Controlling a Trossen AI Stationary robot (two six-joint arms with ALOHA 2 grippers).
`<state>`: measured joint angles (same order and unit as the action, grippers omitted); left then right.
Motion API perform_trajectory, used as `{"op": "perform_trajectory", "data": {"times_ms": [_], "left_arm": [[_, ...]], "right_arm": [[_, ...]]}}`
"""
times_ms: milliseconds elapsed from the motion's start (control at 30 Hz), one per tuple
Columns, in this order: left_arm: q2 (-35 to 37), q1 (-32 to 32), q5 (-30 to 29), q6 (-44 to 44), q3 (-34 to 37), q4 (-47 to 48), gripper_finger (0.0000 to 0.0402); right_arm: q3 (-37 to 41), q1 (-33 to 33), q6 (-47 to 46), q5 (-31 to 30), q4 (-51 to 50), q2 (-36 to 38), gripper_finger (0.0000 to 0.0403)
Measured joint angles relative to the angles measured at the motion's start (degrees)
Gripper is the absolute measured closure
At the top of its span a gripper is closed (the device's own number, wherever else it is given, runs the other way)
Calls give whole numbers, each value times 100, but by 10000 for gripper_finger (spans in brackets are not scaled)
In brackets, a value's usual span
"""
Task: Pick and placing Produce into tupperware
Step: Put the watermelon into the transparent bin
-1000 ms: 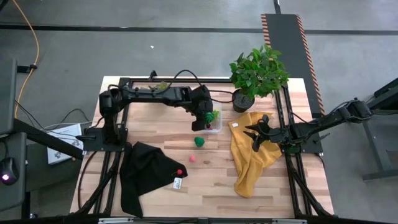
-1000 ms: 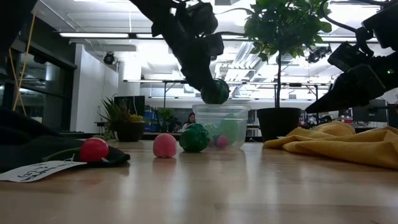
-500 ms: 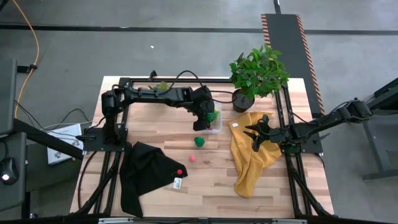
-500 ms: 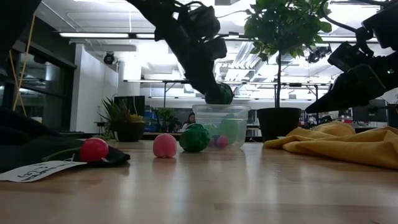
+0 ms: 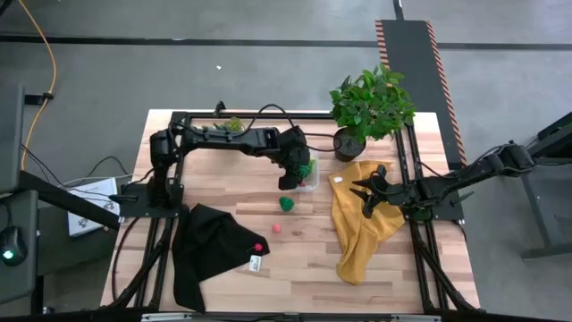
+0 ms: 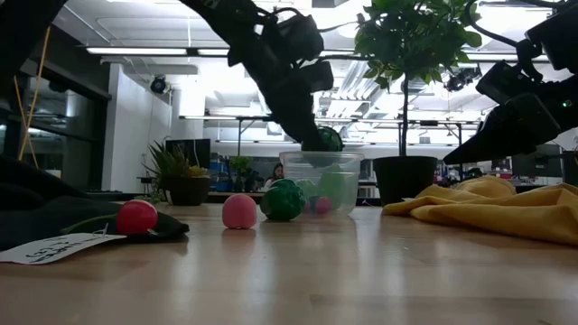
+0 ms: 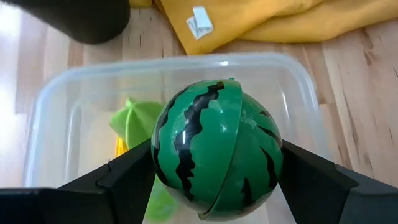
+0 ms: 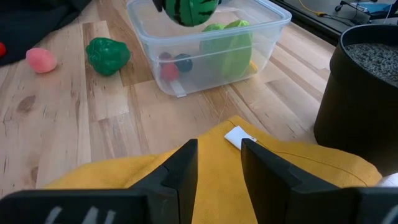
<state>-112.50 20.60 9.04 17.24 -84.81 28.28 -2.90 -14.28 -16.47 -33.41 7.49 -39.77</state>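
My left gripper (image 7: 214, 171) is shut on a striped dark-green melon (image 7: 214, 155) over the open top of the clear tupperware (image 7: 298, 74), which stands at the table's far middle (image 5: 310, 182). In the low view the melon (image 6: 327, 138) is level with the tupperware's rim (image 6: 348, 155). Inside lie a light-green leafy piece (image 7: 132, 121), a yellow piece (image 7: 119, 147) and small red and dark ones (image 8: 169, 67). A green ball (image 5: 286, 204), a pink piece (image 5: 277, 228) and a red piece (image 5: 258, 248) lie on the table's near side. My right gripper (image 8: 217, 163) waits open over the yellow cloth (image 5: 362, 228). My left gripper pinches the melon between its two fingers (image 7: 127, 174), one on each opposite side (image 7: 163, 163) at its widest part. The fingers slant down from the table's left. The melon hangs clear over the tupperware's opening, with its underside about at rim height.
A potted plant (image 5: 371, 107) stands just right of the tupperware at the far edge. The yellow cloth covers the right of the table, a black cloth (image 5: 210, 250) with a white tag (image 5: 255, 263) the near left. Bare wood lies between them.
My left gripper has sunk a little and drifted toward the tupperware with the melon, which was above the rim and is now level with it. The hold has stayed the same.
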Motion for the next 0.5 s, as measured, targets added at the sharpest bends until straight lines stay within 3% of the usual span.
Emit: {"op": "perform_trajectory", "data": {"times_ms": [500], "left_arm": [[1,0,-3,74,0,-27,112]], "right_arm": [[1,2,0,0,-2,1,289]]}}
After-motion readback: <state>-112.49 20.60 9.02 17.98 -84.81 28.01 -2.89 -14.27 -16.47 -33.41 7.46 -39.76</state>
